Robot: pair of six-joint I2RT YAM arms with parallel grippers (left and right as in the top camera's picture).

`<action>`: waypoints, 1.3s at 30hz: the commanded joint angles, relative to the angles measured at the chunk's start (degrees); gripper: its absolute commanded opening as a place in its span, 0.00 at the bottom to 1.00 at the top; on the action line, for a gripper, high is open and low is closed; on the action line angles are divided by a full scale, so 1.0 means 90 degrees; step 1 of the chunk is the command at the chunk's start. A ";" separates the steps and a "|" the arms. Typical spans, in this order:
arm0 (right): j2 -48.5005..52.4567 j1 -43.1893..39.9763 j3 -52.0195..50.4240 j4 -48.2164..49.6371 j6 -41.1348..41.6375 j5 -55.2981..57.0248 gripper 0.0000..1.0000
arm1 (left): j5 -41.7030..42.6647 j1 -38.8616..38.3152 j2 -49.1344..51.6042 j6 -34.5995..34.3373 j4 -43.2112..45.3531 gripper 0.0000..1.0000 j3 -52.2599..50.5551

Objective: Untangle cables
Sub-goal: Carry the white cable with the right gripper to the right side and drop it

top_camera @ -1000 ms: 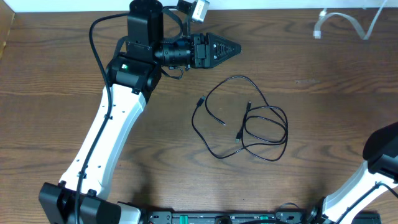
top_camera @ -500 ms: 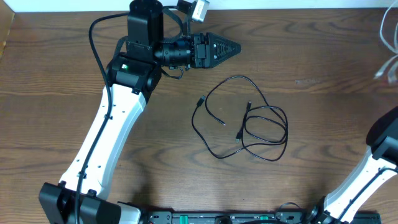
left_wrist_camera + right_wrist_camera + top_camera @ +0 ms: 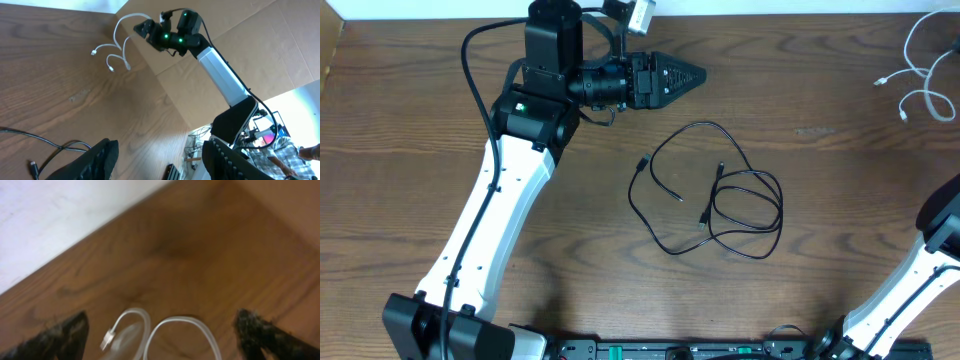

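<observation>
The long black cable (image 3: 750, 172) lies in loose, crossing loops at the middle of the table, and part of it shows in the left wrist view (image 3: 55, 148). The shorter white cable (image 3: 918, 68) is apart from it, partly in the air over the far right back corner (image 3: 116, 37). My left gripper (image 3: 685, 77) hovers at the back of the table, up and left of the black cable, open with nothing between its fingers (image 3: 160, 162). My right gripper (image 3: 162, 337) stands wide open just above the white cable (image 3: 185, 319), whose plug end and loops lie between its fingertips, untouched.
Cardboard walls (image 3: 240, 45) close off the table's right side and a white wall runs along its back edge (image 3: 60, 225). My right arm (image 3: 935, 250) reaches in from the lower right. Bare wood separates the two cables.
The white cable, first held up at the back, was carried right and is still partly in the air over the far right corner. My right gripper has opened. The left arm and black cable are still.
</observation>
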 commanded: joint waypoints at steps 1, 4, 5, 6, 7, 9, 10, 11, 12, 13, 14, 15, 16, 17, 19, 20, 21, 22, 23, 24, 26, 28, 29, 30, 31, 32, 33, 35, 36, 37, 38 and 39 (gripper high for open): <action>-0.0012 -0.0097 -0.0007 -0.0571 -0.0075 0.0058 0.99 | -0.0039 0.0010 0.0007 0.0165 -0.0024 0.59 0.0027; -0.0012 -0.0141 -0.0007 -0.1192 -0.0066 0.0219 0.99 | -0.0039 0.0010 0.0007 0.0165 -0.0117 0.59 -0.0027; -0.0012 -0.0158 -0.0007 -0.1309 -0.0063 0.0214 0.99 | -0.0039 0.0010 0.0007 0.0163 -0.0136 0.59 -0.0044; -0.0012 -0.0180 -0.0007 -0.1494 -0.0032 0.0209 0.99 | -0.0041 0.0010 0.0010 0.0170 -0.0221 0.59 -0.0049; -0.0012 -0.0194 -0.0007 -0.1581 -0.0007 0.0175 0.99 | -0.0039 0.0010 0.0015 0.0199 -0.0270 0.59 -0.0049; -0.0012 -0.0248 -0.0007 -0.1819 0.0002 -0.0136 0.99 | -0.0039 0.0010 0.0017 0.0262 -0.0374 0.59 -0.0049; -0.0012 -0.0291 -0.0005 -0.1950 -0.0002 -0.0561 0.99 | -0.0039 0.0010 0.0017 0.0306 -0.0415 0.59 -0.0051; -0.0015 -0.0338 0.0002 -0.2081 -0.0002 -0.1061 0.99 | -0.0039 0.0010 0.0017 0.0330 -0.0427 0.59 -0.0053; -0.0015 -0.0384 0.0024 -0.2166 0.0000 -0.1481 0.99 | -0.0039 0.0010 0.0017 0.0328 -0.0442 0.59 -0.0053; -0.0015 -0.0447 0.0046 -0.2237 0.0005 -0.1999 0.99 | -0.0039 0.0010 0.0017 0.0328 -0.0442 0.59 -0.0053; -0.0015 -0.0505 0.0061 -0.2256 0.0017 -0.2443 0.99 | -0.0039 0.0010 0.0017 0.0328 -0.0442 0.59 -0.0053; -0.0015 -0.0578 0.0087 -0.2273 0.0107 -0.2909 0.99 | -0.0039 0.0010 0.0017 0.0328 -0.0442 0.59 -0.0053; -0.0015 -0.0665 0.0119 -0.2278 0.0289 -0.3514 0.99 | -0.0039 0.0010 0.0017 0.0328 -0.0442 0.59 -0.0053; -0.0015 -0.0736 0.0129 -0.2229 0.0503 -0.3976 0.99 | -0.0039 0.0010 0.0017 0.0328 -0.0442 0.59 -0.0053; -0.0015 -0.0901 0.0129 -0.2013 0.1061 -0.5127 0.99 | -0.0039 0.0010 0.0017 0.0328 -0.0442 0.59 -0.0053; -0.0015 -0.0988 0.0129 -0.1855 0.1455 -0.5785 0.99 | -0.0039 0.0010 0.0017 0.0328 -0.0442 0.59 -0.0053; -0.0015 -0.1083 0.0129 -0.1625 0.1987 -0.6382 0.99 | -0.0039 0.0010 0.0017 0.0328 -0.0442 0.59 -0.0053; -0.0015 -0.1236 0.0129 -0.1127 0.2931 -0.7033 0.99 | -0.0039 0.0010 0.0017 0.0325 -0.0442 0.59 -0.0053; -0.0015 -0.1302 0.0129 -0.0872 0.3145 -0.7043 0.99 | -0.0039 0.0010 0.0017 0.0325 -0.0442 0.59 -0.0053; -0.0015 -0.1345 0.0129 -0.0777 0.3143 -0.6863 0.99 | -0.0039 0.0010 0.0017 0.0325 -0.0442 0.59 -0.0053; -0.0015 -0.1396 0.0129 -0.1139 0.2948 -0.5926 0.99 | -0.0039 0.0010 0.0017 0.0325 -0.0442 0.59 -0.0053; -0.0015 -0.1401 0.0129 -0.1804 0.2492 -0.4656 0.99 | -0.0039 0.0010 0.0017 0.0325 -0.0442 0.59 -0.0053; -0.0012 -0.1377 0.0126 -0.2093 0.2276 -0.4073 0.99 | -0.0039 0.0010 0.0017 0.0325 -0.0442 0.59 -0.0053; -0.0012 -0.1326 0.0112 -0.2397 0.1987 -0.3359 0.99 | -0.0039 0.0010 0.0017 0.0325 -0.0444 0.59 -0.0053; -0.0012 -0.1280 0.0100 -0.2560 0.1800 -0.2922 0.99 | -0.0039 0.0010 0.0017 0.0325 -0.0444 0.59 -0.0053; -0.0010 -0.1200 0.0097 -0.2795 0.1542 -0.2361 0.99 | -0.0039 0.0010 0.0017 0.0325 -0.0444 0.59 -0.0053; -0.0010 -0.1129 0.0097 -0.2968 0.1355 -0.1984 0.99 | -0.0041 0.0010 0.0017 0.0328 -0.0444 0.59 -0.0053; -0.0010 -0.1025 0.0097 -0.3184 0.1122 -0.1559 0.99 | -0.0041 0.0010 0.0017 0.0328 -0.0442 0.59 -0.0053; -0.0010 -0.0971 0.0097 -0.3291 0.1022 -0.1370 0.99 | -0.0044 0.0010 0.0019 0.0328 -0.0442 0.59 -0.0053; -0.0010 -0.0937 0.0097 -0.3359 0.0996 -0.1253 0.99 | -0.0041 0.0010 0.0017 0.0328 -0.0444 0.59 -0.0053; -0.0010 -0.0889 0.0100 -0.3485 0.0996 -0.1030 0.99 | -0.0041 0.0010 0.0017 0.0328 -0.0444 0.59 -0.0053; -0.0010 -0.0838 0.0097 -0.3597 0.0993 -0.0855 0.99 | -0.0039 0.0010 0.0017 0.0328 -0.0444 0.59 -0.0053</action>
